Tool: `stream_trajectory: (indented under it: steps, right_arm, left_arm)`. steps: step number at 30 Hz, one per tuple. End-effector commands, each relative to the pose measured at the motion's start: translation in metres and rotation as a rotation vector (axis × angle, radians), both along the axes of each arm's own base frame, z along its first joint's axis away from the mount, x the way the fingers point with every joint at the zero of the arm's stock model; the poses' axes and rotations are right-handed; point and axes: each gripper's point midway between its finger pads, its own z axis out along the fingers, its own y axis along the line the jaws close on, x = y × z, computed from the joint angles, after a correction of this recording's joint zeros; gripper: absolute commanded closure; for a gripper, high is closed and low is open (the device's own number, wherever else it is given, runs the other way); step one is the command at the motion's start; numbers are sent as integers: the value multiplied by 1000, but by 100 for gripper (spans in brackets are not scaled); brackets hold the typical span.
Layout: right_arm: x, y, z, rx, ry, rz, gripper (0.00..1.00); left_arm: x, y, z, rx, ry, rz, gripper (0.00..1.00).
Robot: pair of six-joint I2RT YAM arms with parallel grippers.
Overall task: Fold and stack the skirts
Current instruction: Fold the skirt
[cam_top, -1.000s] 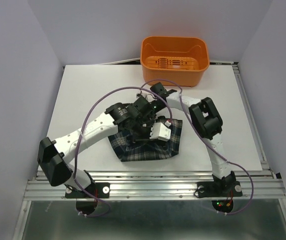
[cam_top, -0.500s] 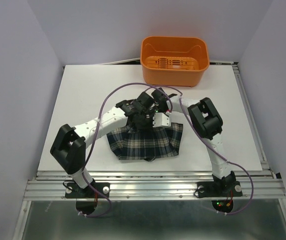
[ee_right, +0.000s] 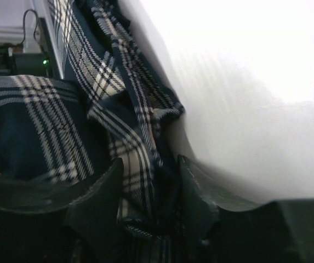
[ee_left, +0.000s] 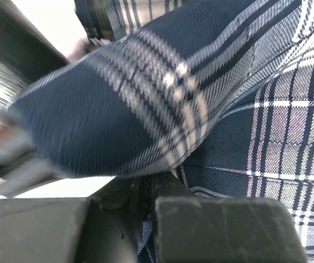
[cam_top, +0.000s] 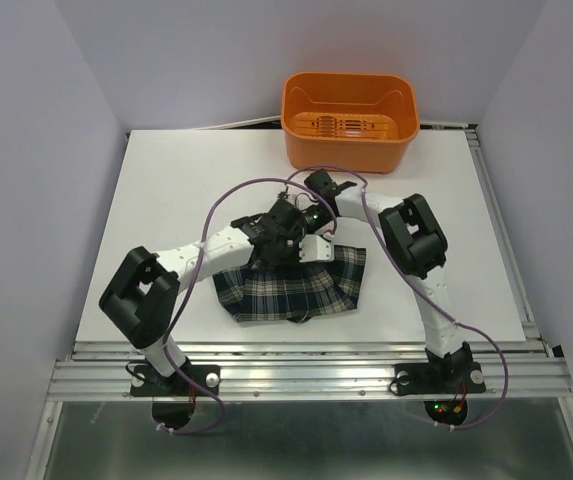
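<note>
Plaid fills most of both wrist feeds. From the overhead camera I see one skirt (cam_top: 291, 292) lying on the white tabletop (cam_top: 186, 190), close to the near edge and roughly midway between the two arm bases. It lies mostly flat, a dark navy-and-green check with thin white lines. Its far edge is tucked under the spot where both arms meet.

The left arm reaches in from the left. The right arm curls round from the far right. Their wrists crowd together over that far edge, so from above I cannot pick out the individual fingers.

On the left wrist feed, the left claw (ee_left: 140, 219) is narrow. Its two dark fingers (ee_left: 225, 230) sit at the bottom of the frame with only a slim gap between them. A strip of plaid runs down into that gap, so I read it as pinching the skirt. Above the fingers a raised fold of cloth, blurred, arches across the view. Flatter plaid lies to the right of it.

On the right wrist feed, the right claw (ee_right: 146, 186) is about half open and still opening, with crumpled plaid bunched between its fingers (ee_right: 96, 203). I take that as a release of the same skirt. Bare white tabletop shows just beside the bunched edge, on the right of that view.

An orange basket (cam_top: 350, 150) stands at the far edge of the tabletop, well apart from the skirt and both claws.
</note>
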Motion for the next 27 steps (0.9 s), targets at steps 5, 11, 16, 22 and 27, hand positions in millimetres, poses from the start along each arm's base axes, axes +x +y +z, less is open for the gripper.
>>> stream_trajectory:
  steps: [5,11,16,22,27]
  right_arm:
    - [59,-11,-7,-141,-55,-177,28]
    - [103,-17,30,-140,-138,-291,19]
    - [129,-45,61,-109,-133,-391,19]
    - [140,-83,114,-84,-221,-468,19]
    - [134,-110,172,-71,-353,-500,24]
  left_arm:
    - [-4,-2,-39,-11,35,10,88]
    - [-3,-6,-46,-9,62,16,74]
    - [16,-10,-24,-67,86,90,59]
    - [36,-10,58,-216,73,171,55]
    - [40,-1,130,-380,58,284,49]
